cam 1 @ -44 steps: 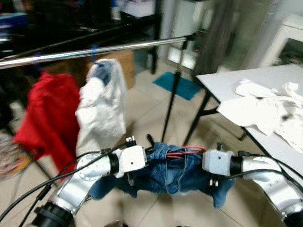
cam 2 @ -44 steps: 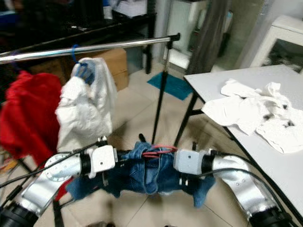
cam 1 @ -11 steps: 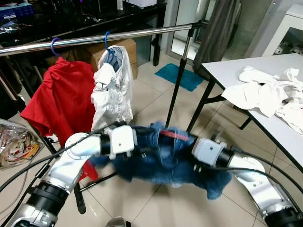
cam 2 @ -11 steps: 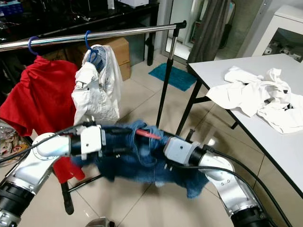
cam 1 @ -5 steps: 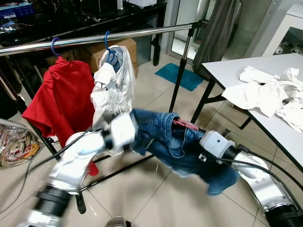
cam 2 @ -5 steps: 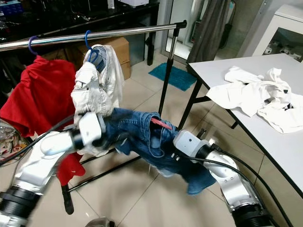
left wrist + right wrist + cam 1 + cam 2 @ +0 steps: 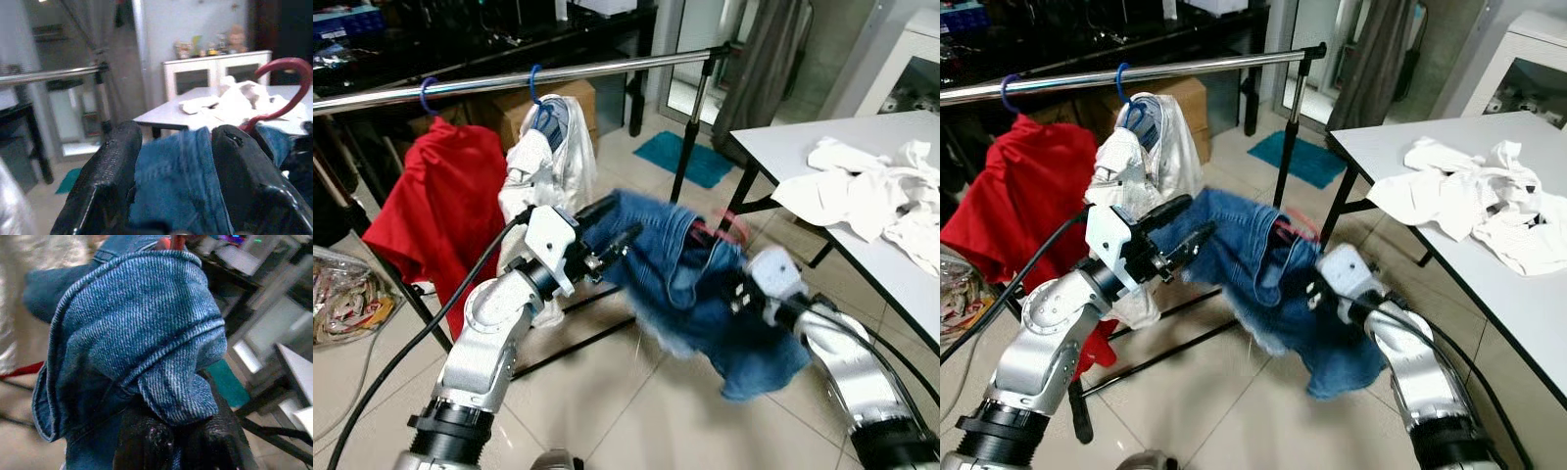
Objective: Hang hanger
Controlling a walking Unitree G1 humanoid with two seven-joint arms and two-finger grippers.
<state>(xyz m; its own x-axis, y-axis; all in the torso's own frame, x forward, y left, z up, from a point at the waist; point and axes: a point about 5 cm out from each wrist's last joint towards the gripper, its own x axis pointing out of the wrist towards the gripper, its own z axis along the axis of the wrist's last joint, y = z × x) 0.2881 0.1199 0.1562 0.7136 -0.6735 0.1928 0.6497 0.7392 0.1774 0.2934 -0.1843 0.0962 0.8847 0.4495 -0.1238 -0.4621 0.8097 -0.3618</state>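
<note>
Left eye view — hanger hook up, jeans slanting

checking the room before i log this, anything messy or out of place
White clothes lie crumpled in a heap on the table, not folded. The jeans on the red hanger hang bunched between both grippers.

Head stereo pair looking down; wrist cameras close on jeans.
</note>
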